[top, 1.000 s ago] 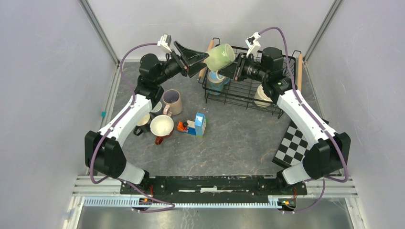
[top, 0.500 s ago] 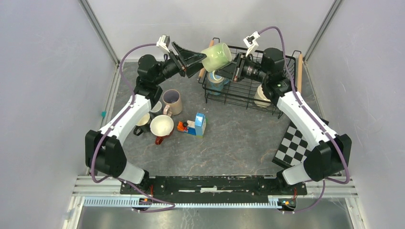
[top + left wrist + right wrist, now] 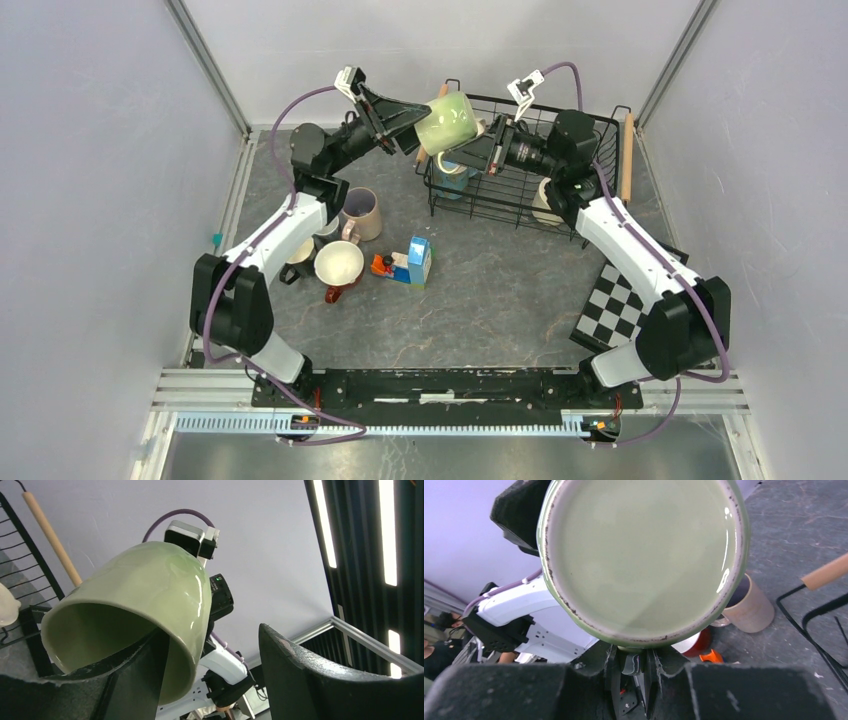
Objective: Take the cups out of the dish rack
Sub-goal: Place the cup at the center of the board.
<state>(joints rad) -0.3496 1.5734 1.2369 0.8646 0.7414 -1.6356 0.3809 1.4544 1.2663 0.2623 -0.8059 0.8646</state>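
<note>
Above the dish rack (image 3: 505, 195), green cup (image 3: 447, 122) tight in right pincer (image 3: 631, 662); left pincer (image 3: 210, 640) now narrower, agape astride its rim.

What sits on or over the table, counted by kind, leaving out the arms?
dish rack: 1
mugs: 7 (pale green mug held aloft, 2 in the dish rack, 4 on the table)
toy block cluster: 1
checkerboard: 1
small teal object by left wall: 1
Total: 11

Robotics lab test cell, plain grey panel walls (image 3: 90, 200), aluminium frame rails (image 3: 205, 65), checkerboard calibration board (image 3: 612, 303)
</note>
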